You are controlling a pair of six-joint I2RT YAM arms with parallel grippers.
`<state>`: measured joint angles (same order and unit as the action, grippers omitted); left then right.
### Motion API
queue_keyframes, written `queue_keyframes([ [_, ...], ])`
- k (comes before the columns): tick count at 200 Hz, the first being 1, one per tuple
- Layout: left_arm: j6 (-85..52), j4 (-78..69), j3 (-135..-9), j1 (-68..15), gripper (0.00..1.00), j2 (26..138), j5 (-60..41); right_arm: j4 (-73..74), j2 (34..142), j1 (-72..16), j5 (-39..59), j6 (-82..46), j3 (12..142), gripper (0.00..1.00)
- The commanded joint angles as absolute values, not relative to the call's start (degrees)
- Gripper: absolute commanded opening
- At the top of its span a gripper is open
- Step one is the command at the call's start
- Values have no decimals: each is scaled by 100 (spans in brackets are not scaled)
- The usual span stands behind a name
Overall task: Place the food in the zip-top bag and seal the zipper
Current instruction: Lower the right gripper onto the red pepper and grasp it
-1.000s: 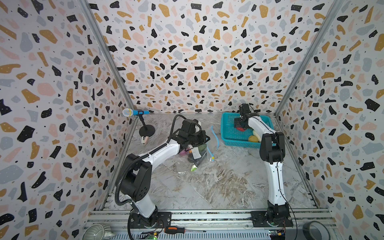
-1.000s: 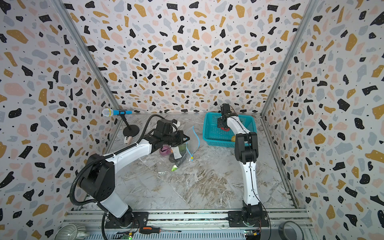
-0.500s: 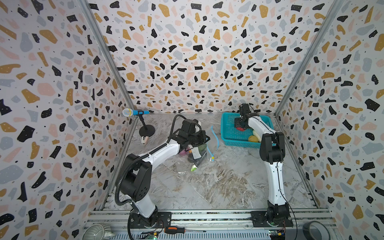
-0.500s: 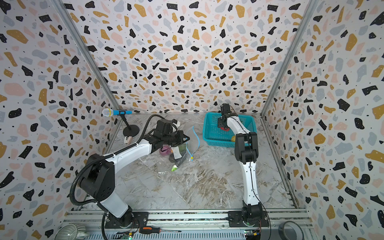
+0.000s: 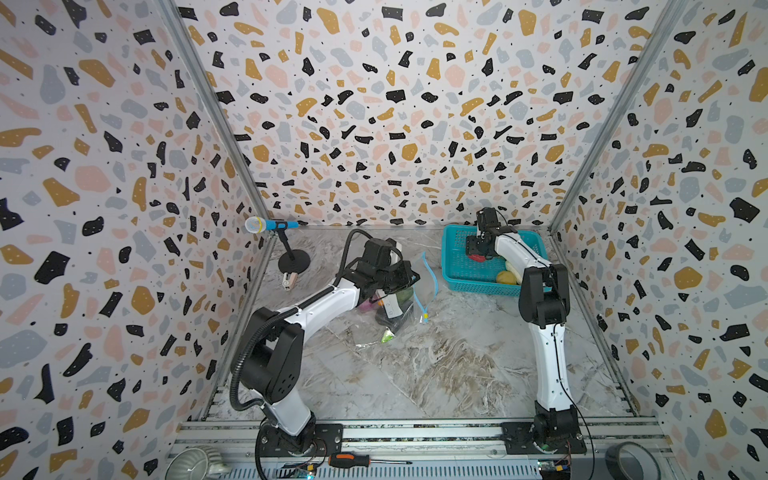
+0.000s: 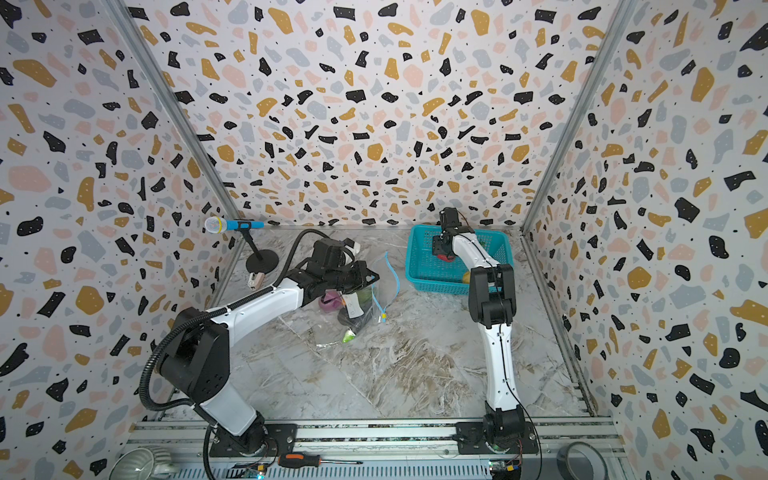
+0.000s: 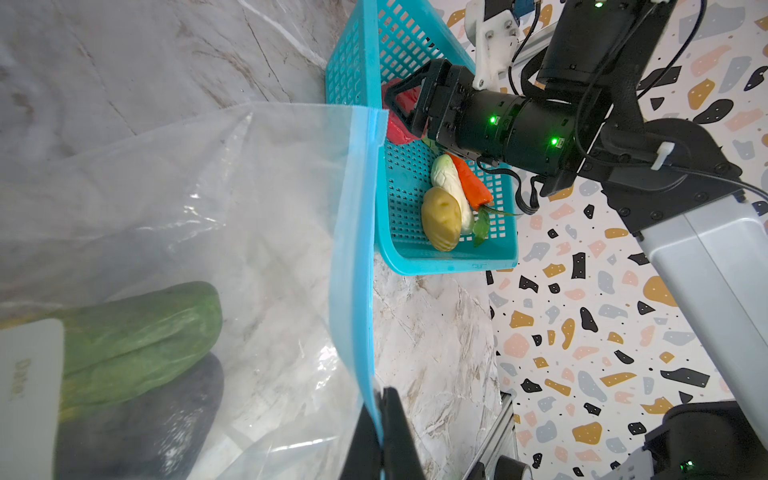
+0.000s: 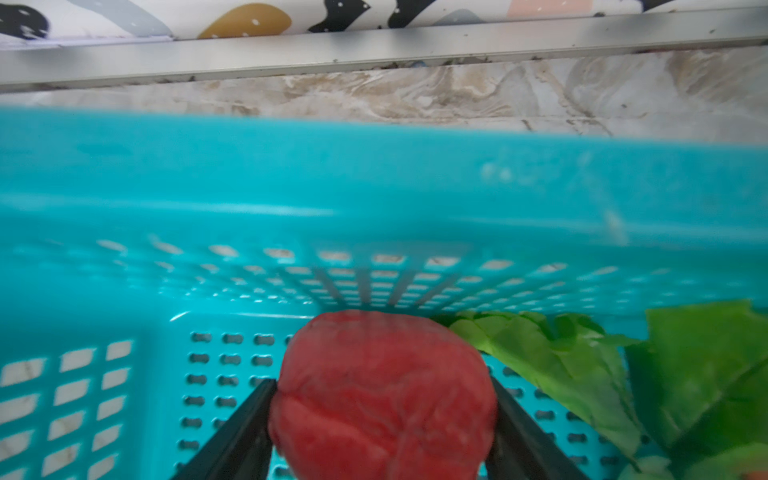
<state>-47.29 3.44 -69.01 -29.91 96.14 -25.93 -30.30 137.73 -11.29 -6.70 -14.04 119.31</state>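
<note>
Now right hand [image 8: 380, 388] clamps red pepper [image 8: 382, 365]; left hand [image 7: 379, 405] pinches zipper [image 7: 353, 249], stretched lengthwise away.

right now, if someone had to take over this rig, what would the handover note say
Left gripper: shut on the blue zipper edge of the bag.
Right gripper: closed on the red pepper, fingers against both its sides, inside the basket.
Done: a green vegetable and a dark one lie in the bag.
Left: pepper, carrot, white piece, yellow piece and leafy greens go into the bag, then the zipper is sealed.
</note>
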Motion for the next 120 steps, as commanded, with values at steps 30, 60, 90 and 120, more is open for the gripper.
queue_keyframes([
  [30,-4808,0,-6721,-2975,0,9488,-2649,-2986,13122,-1169,-342,-1560,11732,62],
  [60,-4782,0,-6698,-2971,0,9453,-2673,-2933,13001,-1178,-252,-1613,11609,62],
  [90,-4768,0,-6671,-2974,0,9439,-2692,-2909,12808,-1178,-86,-1672,11434,62],
  [120,-4758,16,-6694,-2975,0,9428,-2707,-2775,12461,-1182,63,-1723,11112,62],
])
